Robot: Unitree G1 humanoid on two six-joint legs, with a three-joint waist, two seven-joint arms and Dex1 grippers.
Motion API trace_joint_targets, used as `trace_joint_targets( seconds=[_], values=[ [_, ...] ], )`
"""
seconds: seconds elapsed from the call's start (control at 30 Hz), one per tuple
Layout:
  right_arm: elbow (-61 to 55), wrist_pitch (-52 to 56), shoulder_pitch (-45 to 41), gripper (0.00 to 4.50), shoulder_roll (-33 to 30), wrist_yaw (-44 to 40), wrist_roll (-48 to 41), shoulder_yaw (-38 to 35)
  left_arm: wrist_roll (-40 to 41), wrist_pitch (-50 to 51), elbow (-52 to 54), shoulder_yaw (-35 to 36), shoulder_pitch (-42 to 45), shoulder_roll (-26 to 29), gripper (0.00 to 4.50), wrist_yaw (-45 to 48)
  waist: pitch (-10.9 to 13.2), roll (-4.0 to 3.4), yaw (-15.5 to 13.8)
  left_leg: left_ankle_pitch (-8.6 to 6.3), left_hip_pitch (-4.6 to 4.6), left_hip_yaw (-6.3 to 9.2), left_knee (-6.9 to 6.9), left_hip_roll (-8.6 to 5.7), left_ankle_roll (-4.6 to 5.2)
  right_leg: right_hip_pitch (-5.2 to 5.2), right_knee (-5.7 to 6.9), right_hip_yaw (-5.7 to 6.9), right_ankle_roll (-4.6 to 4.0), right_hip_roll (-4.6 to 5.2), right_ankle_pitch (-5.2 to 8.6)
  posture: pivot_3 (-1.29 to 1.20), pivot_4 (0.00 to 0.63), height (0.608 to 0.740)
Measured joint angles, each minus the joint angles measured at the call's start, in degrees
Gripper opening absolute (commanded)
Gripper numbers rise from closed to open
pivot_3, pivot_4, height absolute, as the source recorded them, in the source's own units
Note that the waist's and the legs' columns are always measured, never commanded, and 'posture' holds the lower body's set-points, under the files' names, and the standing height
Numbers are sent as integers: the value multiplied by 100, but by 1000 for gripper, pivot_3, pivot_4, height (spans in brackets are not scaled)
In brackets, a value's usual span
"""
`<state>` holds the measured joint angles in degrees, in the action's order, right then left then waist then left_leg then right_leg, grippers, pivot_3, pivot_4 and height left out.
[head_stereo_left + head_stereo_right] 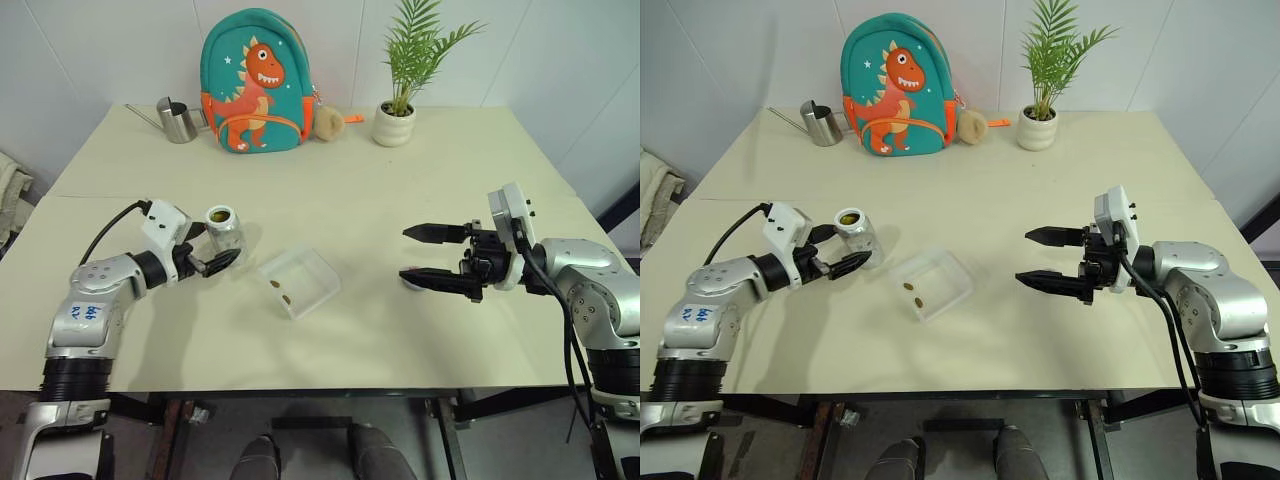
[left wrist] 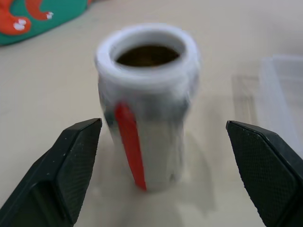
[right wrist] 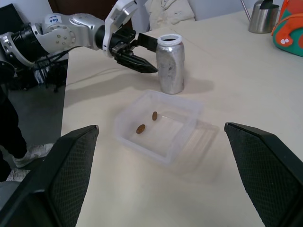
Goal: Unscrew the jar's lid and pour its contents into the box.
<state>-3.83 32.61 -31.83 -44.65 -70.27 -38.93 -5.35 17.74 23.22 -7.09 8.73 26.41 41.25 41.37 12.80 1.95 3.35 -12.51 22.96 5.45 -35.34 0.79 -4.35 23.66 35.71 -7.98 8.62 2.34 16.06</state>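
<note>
The jar (image 1: 224,228) stands upright on the table with its mouth uncovered; its red-and-white label (image 2: 130,142) faces the left wrist view. My left gripper (image 1: 222,245) is open, one finger on each side of the jar with a gap to both. To its right lies the clear box (image 1: 298,282), holding two small brown bits of the contents (image 3: 141,128). My right gripper (image 1: 404,254) is open over the table right of the box, pointing at it. A small pale round piece (image 1: 408,283), possibly the lid, lies under its lower finger.
At the table's far edge stand a steel watering can (image 1: 178,120), a teal dinosaur backpack (image 1: 255,85), a small plush ball (image 1: 328,122) and a potted plant (image 1: 395,120). Bare tabletop (image 1: 350,200) stretches between the box and those things.
</note>
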Motion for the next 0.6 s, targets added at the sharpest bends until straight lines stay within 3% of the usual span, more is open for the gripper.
trace_joint_targets(
  seconds=[0.17, 0.3, 0.43, 0.6],
  values=[
    [-26, 61, 93, 4500, -195, -32, -6, -21, 94, 9, 10, 59, -326, 421, 4483, 619, 0, 0, 2, 0, 2, -2, 18, 2, 0, 5, -12, 0, -21, 1, 12, 0, 150, 740],
    [-59, 142, 146, 4500, -375, -38, -23, -175, 521, -358, -180, 495, -388, 742, 4483, 1560, 1, -1, 1, -1, 11, -5, 23, 4, -1, 16, -13, 1, -49, 3, 27, 0, 150, 740],
    [-57, 137, 150, 4500, -649, -38, -19, -432, 1136, -947, -775, 1174, -487, 1069, 4483, 3016, 2, -3, 18, -2, 9, -11, 31, 7, -2, 21, -15, 1, -80, 3, 44, 0, 150, 740],
    [-63, 115, 210, 4500, -742, -63, -14, -484, 1159, -1571, -1906, 1215, -25, 1124, 4483, 4003, 2, -2, 0, -2, 11, -13, 23, 6, -2, 19, -16, 1, -98, 4, 53, 0, 150, 740]
  ],
)
